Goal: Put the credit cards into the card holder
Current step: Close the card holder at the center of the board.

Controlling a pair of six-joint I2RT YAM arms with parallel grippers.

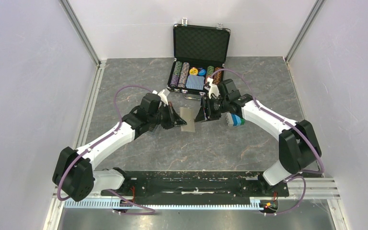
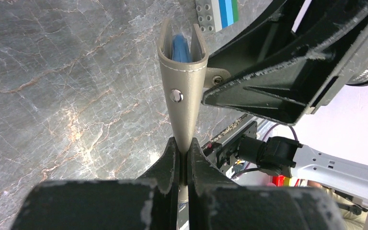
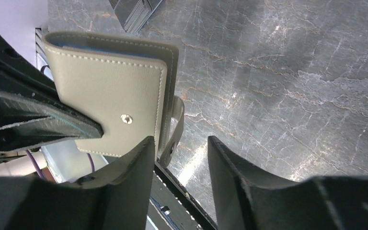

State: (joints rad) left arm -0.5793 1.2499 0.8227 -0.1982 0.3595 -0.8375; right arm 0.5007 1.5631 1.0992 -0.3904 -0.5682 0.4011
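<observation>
Step in hand: presenting the card holder for opening, no card loaded yet.

- Left gripper is pressed together on the folded spine end of the card holder, holding it edge-on at table centre, in front of the poker chip case.
- Holder is folded, snap stud facing out. The free end gapes slightly and blue lining shows inside.
- Right gripper has its fingers spread with nothing between them. It sits just beside the holder's free edge, where the strap tab hangs loose, close to one finger.
- Credit cards: a stack of dark cards lies on the table, partly hidden by the left arm in the top view.

Judgement: the holder needs spreading before a card can go in. The next move likely calls for the right fingers to catch the loose flap or tab and peel it back while the left pinch holds firm — then a card must be fetched.
</observation>
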